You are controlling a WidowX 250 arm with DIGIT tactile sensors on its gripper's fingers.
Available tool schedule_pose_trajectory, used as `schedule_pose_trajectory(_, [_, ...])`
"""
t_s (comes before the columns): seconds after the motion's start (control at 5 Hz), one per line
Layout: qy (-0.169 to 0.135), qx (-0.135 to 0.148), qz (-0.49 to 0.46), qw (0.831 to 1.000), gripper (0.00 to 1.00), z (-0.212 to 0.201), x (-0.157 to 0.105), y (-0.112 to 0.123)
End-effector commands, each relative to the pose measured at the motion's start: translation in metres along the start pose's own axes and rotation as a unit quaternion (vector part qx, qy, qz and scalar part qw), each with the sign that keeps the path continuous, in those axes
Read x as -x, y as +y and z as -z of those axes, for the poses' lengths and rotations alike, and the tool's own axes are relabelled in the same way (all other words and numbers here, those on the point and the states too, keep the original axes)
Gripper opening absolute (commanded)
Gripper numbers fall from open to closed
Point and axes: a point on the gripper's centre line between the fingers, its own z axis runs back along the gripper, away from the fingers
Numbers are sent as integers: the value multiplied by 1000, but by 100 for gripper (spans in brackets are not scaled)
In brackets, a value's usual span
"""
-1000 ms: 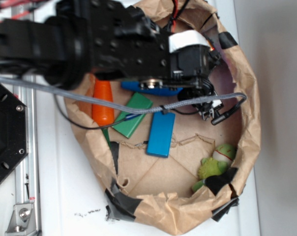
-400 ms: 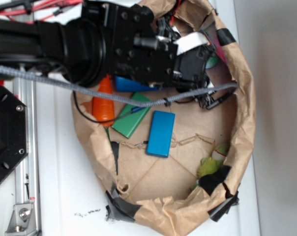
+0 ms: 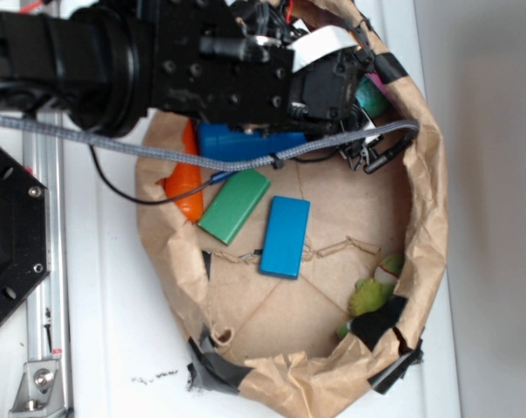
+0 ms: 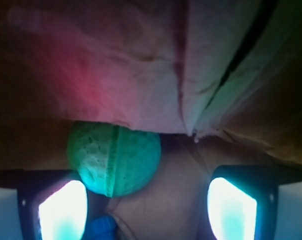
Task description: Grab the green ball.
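The black robot arm [image 3: 158,61] reaches across the frame's top, gripper [image 4: 146,200] fingers spread apart near the small teal-green ridged ball [image 4: 114,159] inside the crumpled brown paper basket [image 3: 437,218].

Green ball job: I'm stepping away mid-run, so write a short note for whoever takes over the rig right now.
Gripper: open, nothing held, low inside the paper bowl at its far wall.
Green ball: on the bowl floor against the wall, just ahead of the fingers, nearer one finger than centred; in the exterior view it peeks out beside the arm.
Done: approach.
Left: centre on the ball, close, lift.
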Motion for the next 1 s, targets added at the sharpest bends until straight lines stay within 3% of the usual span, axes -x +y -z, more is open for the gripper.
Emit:
schedule_pose_trajectory(0.0, [-47,5,4,999,100,5,-40,-10])
schedule_pose_trajectory(0.2, [-44,5,13,999,0,12,-39,-13])
schedule_pose_trajectory(0.6, [-36,35,36,998,0,-18,-26,-19])
schedule_pose_trajectory(0.8, [-29,81,54,995,0,-65,-18,-30])
